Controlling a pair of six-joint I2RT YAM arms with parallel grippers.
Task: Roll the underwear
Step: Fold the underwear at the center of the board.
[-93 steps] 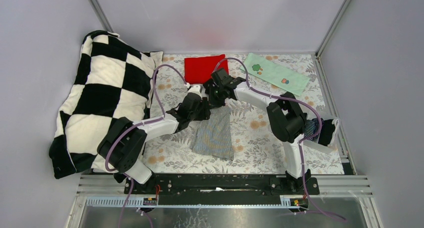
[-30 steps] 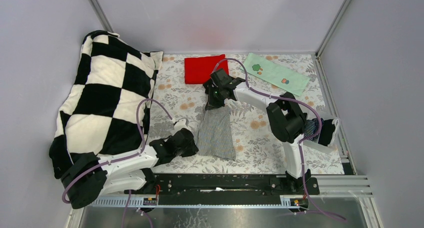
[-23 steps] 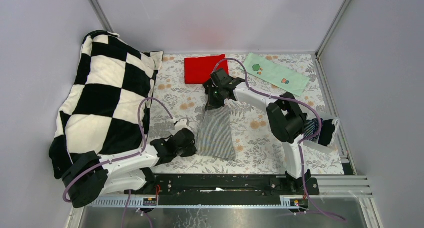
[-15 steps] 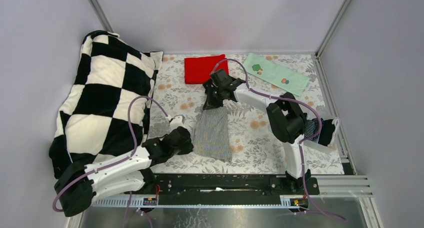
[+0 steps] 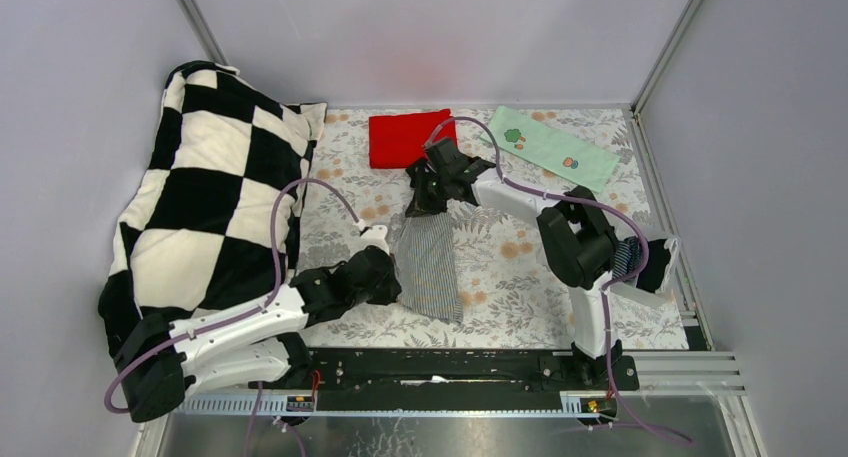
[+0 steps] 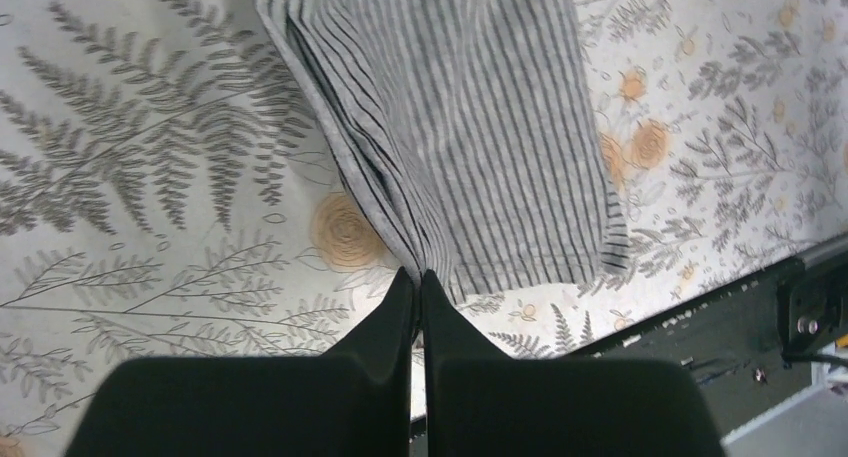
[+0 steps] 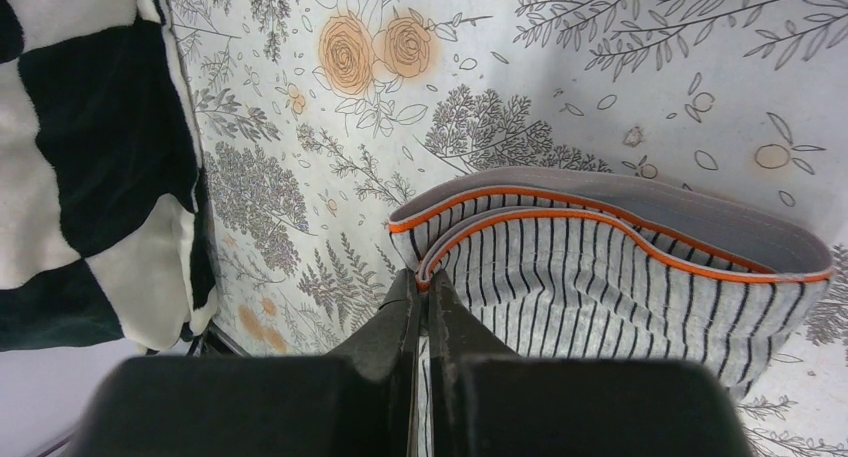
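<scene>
Striped underwear [image 5: 432, 262] stretching over the floral table cover [image 5: 520, 282], left gripper [image 6: 420, 275] pinching shut on its near edge, right gripper [image 7: 424, 277] clamping its orange-trimmed waistband

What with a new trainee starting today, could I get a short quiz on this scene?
1. True or false: the left tool and right tool are both shut on the striped underwear.
2. The right tool pinches: A) the orange-trimmed waistband, B) the checkered blanket, C) nothing.
3. What colour is the cloth lying just beyond the right tool?
Key: 1 true; 2 A; 3 red.
</scene>
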